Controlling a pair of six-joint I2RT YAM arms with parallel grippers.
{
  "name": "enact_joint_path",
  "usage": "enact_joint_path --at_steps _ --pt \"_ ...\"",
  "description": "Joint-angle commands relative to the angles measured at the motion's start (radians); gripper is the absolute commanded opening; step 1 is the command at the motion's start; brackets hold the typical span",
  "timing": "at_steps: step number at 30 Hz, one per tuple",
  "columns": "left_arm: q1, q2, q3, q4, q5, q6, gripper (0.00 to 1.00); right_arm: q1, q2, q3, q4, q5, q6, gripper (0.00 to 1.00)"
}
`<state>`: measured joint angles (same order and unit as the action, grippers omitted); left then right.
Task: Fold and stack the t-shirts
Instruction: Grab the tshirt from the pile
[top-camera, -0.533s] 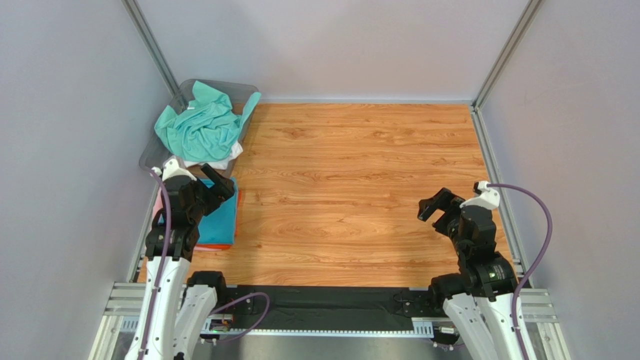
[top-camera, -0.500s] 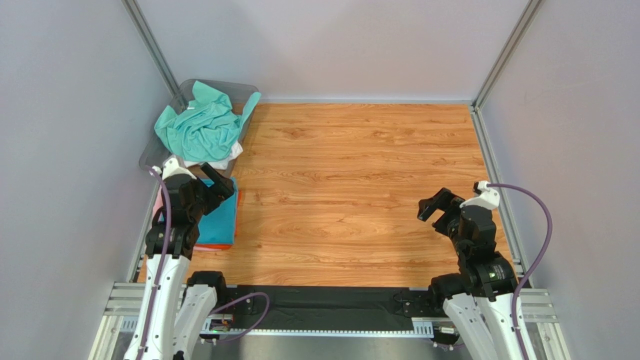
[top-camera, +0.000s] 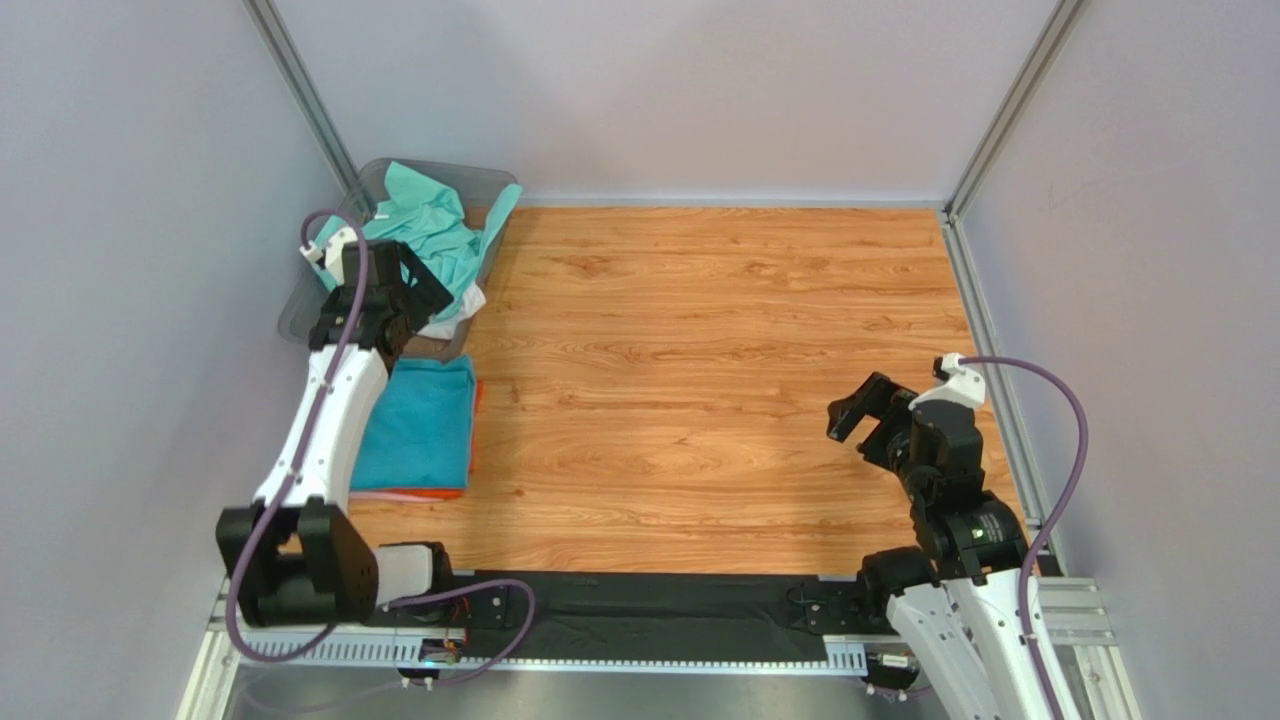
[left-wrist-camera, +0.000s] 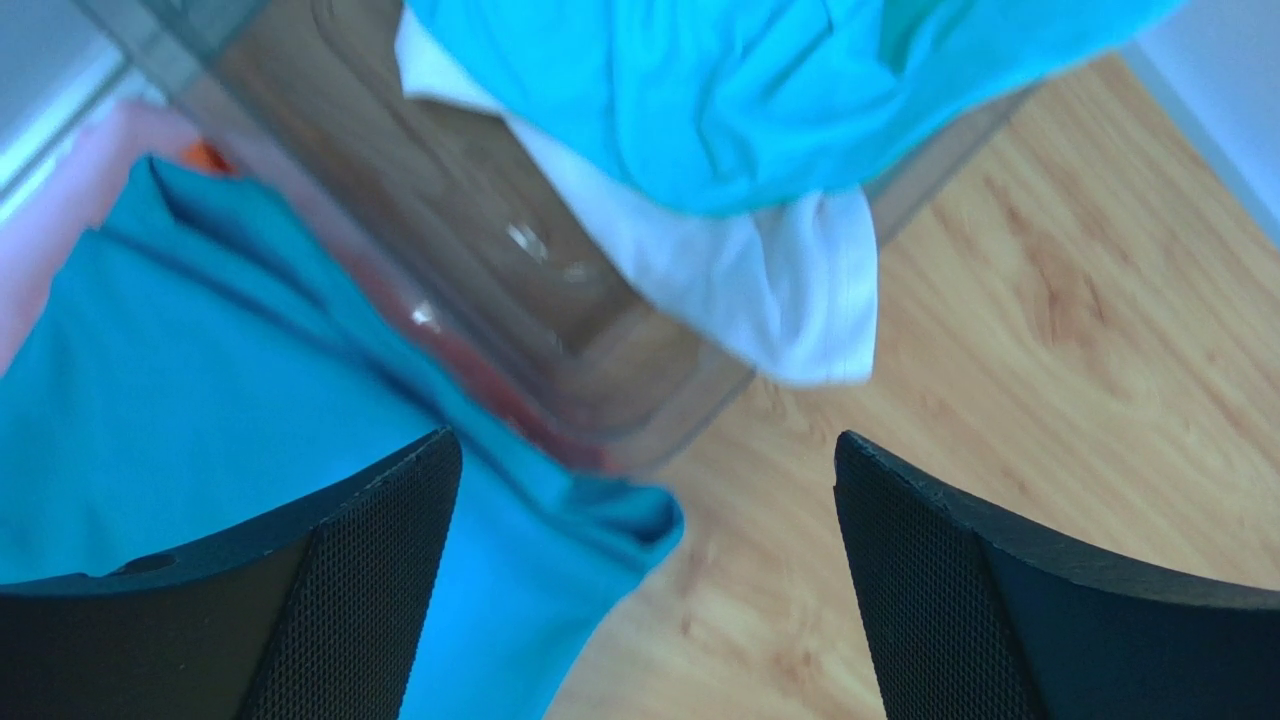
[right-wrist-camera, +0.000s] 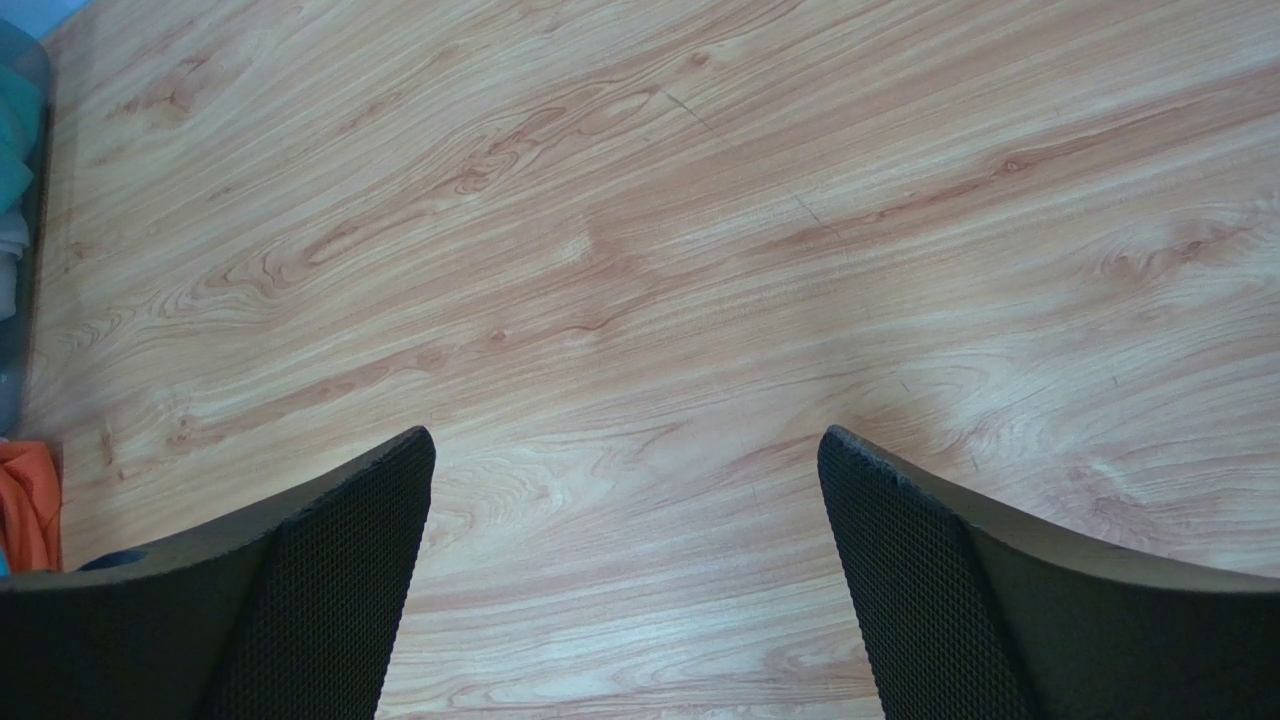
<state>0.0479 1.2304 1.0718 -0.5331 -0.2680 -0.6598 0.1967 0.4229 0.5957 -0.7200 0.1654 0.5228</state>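
A crumpled mint green t-shirt (top-camera: 448, 225) fills the clear bin (top-camera: 484, 180) at the back left, and a white t-shirt (top-camera: 463, 311) hangs over the bin's right wall. In front of the bin lies a folded teal-blue t-shirt (top-camera: 421, 428) on top of an orange one (top-camera: 448, 491). My left gripper (top-camera: 425, 308) hovers open over the bin's near corner, holding nothing. In the left wrist view the white hem (left-wrist-camera: 781, 293) and the mint cloth (left-wrist-camera: 721, 90) lie ahead of my left gripper (left-wrist-camera: 646, 443). My right gripper (top-camera: 867, 413) stands open and holds nothing above bare wood (right-wrist-camera: 624, 435).
The wooden tabletop (top-camera: 721, 360) spreads between the arms, with grey walls and metal rails on three sides. A pink edge (left-wrist-camera: 53, 225) shows left of the teal-blue shirt. The bin's wall (left-wrist-camera: 496, 285) stands just ahead of the left fingers.
My left arm has stretched from above the folded stack back toward the bin. The right arm has shifted slightly. Both grippers stay open.
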Motion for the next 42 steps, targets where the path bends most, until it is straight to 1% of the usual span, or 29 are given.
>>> enact_joint_path --at_steps 1,3,4,7,8,9,10,11,12,13,14,15,16,18,20,21,24,26,27,28,29,30,33,36,37,38,39,40,42 --pt "0.053 0.131 0.114 0.107 -0.06 0.055 1.0 -0.002 0.008 0.033 0.036 -0.023 -0.021 1.0" --pt "0.075 0.256 0.207 0.107 -0.059 0.063 1.0 -0.002 0.01 0.035 0.036 -0.018 -0.02 1.0" --pt "0.096 0.343 0.241 0.105 -0.053 0.068 1.0 -0.002 0.008 0.036 0.034 -0.018 -0.023 1.0" --pt "0.121 0.467 0.393 0.087 -0.033 0.095 1.0 -0.002 0.008 0.038 0.034 -0.023 -0.023 1.0" --pt "0.119 0.551 0.434 0.078 -0.034 0.109 1.0 -0.002 0.01 0.038 0.034 -0.023 -0.023 1.0" --pt "0.121 0.59 0.512 0.056 -0.037 0.121 1.0 -0.002 0.01 0.038 0.031 -0.02 -0.023 1.0" --pt "0.125 0.665 0.551 0.045 -0.034 0.133 1.0 -0.002 0.013 0.035 0.031 -0.018 -0.023 1.0" --pt "0.127 0.7 0.585 0.036 -0.03 0.138 1.0 -0.002 0.014 0.035 0.031 -0.015 -0.023 1.0" --pt "0.13 0.737 0.658 0.007 -0.025 0.138 1.0 -0.002 0.017 0.033 0.031 -0.012 -0.023 1.0" --pt "0.136 0.808 0.693 -0.007 -0.013 0.137 1.0 -0.002 0.023 0.033 0.033 -0.009 -0.023 1.0" --pt "0.141 0.842 0.729 -0.025 -0.007 0.134 0.99 -0.002 0.025 0.033 0.034 -0.004 -0.021 1.0" --pt "0.145 0.877 0.804 -0.066 0.022 0.129 0.97 -0.002 0.033 0.035 0.033 -0.004 -0.02 1.0" --pt "0.153 0.94 0.838 -0.083 0.039 0.126 0.94 -0.003 0.037 0.036 0.033 -0.004 -0.023 1.0" --pt "0.156 0.989 0.916 -0.117 0.061 0.127 0.9 -0.002 0.045 0.038 0.031 -0.004 -0.021 1.0" --pt "0.156 1.04 0.941 -0.126 0.062 0.129 0.84 -0.002 0.048 0.038 0.031 -0.001 -0.021 1.0" --pt "0.158 1.047 0.945 -0.131 0.059 0.126 0.76 -0.003 0.05 0.038 0.033 -0.001 -0.023 1.0" --pt "0.156 1.058 0.932 -0.13 0.052 0.112 0.67 -0.002 0.051 0.038 0.031 0.002 -0.023 1.0" --pt "0.158 1.061 0.932 -0.13 0.047 0.115 0.54 -0.003 0.051 0.038 0.033 0.002 -0.021 1.0" --pt "0.159 1.06 0.933 -0.131 0.055 0.117 0.38 -0.003 0.053 0.038 0.033 0.002 -0.023 1.0" --pt "0.162 1.055 0.935 -0.131 0.062 0.126 0.29 -0.002 0.051 0.039 0.033 0.0 -0.023 1.0" --pt "0.164 1.051 0.941 -0.14 0.07 0.127 0.12 -0.003 0.05 0.039 0.031 0.0 -0.023 1.0" --pt "0.161 1.043 0.939 -0.142 0.078 0.127 0.0 -0.003 0.047 0.039 0.033 0.0 -0.024 1.0" --pt "0.162 0.979 0.918 -0.14 0.125 0.132 0.0 -0.003 0.036 0.038 0.031 -0.003 -0.023 1.0" --pt "0.164 0.871 0.877 -0.13 0.153 0.124 0.0 -0.003 0.027 0.038 0.031 -0.007 -0.023 1.0" --pt "0.164 0.806 0.861 -0.119 0.162 0.123 0.0 -0.002 0.027 0.038 0.031 -0.009 -0.023 1.0" --pt "0.162 0.767 0.823 -0.091 0.17 0.12 0.0 -0.003 0.024 0.038 0.031 -0.013 -0.023 1.0" --pt "0.162 0.688 0.803 -0.076 0.187 0.112 0.0 -0.002 0.022 0.038 0.031 -0.015 -0.024 1.0" --pt "0.165 0.658 0.765 -0.047 0.206 0.089 0.0 -0.002 0.019 0.038 0.031 -0.018 -0.024 1.0" --pt "0.179 0.611 0.658 0.043 0.294 0.069 0.0 -0.002 0.013 0.036 0.033 -0.021 -0.026 1.0"
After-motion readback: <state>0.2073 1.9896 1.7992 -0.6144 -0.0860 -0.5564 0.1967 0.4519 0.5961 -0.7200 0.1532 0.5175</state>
